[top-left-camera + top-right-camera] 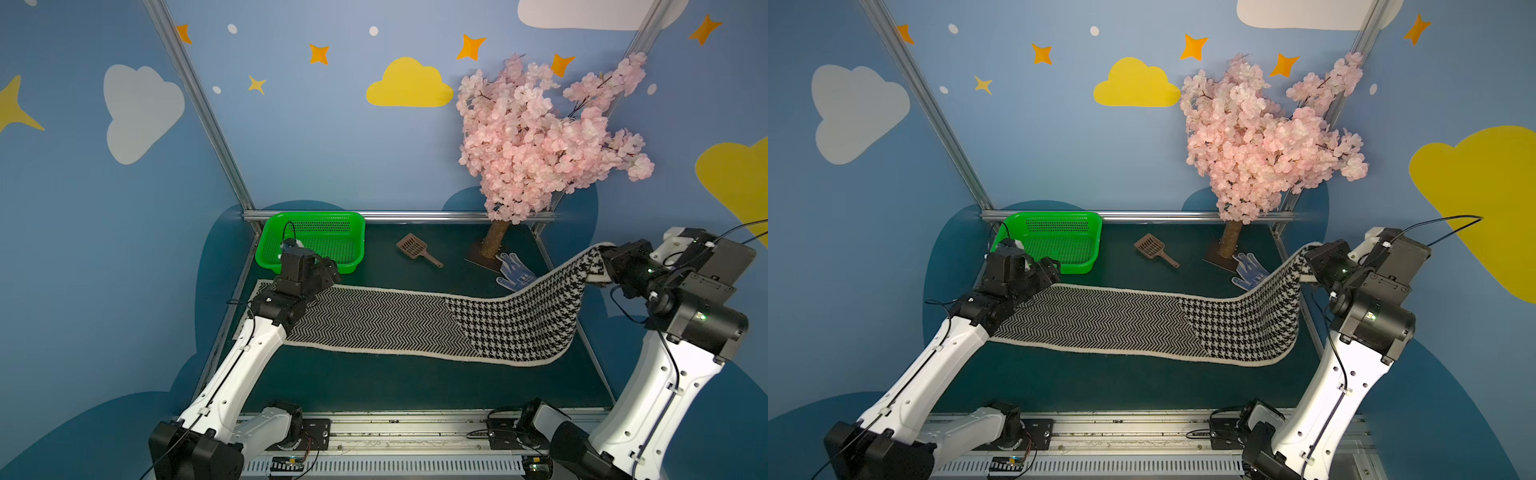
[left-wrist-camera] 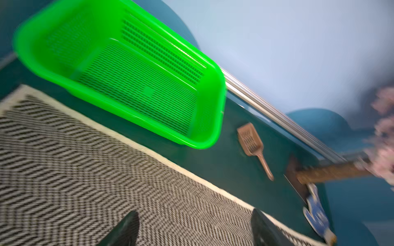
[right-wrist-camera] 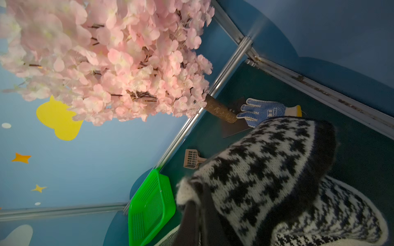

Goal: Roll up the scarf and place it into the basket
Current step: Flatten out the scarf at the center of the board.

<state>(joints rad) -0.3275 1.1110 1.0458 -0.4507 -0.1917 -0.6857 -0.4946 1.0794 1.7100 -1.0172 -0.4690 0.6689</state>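
**Scarf (image 1: 374, 324) half lifted, roll not begun**

In both top views it lies across the surface (image 1: 415, 386), with the basket (image 1: 320, 215) empty behind its left end. The right claw (image 1: 604, 268) pinches the raised right end. That hanging span could sweep the glove (image 1: 513, 272), or slip out if pulled taut.

Left wrist: blurred. The left claw (image 2: 195, 231) stands wide above the herringbone, holding nothing, its tips cut off. A skewed roll might nudge the basket.

Right wrist: cloth drapes over the jaws, hiding how deep the grip goes.
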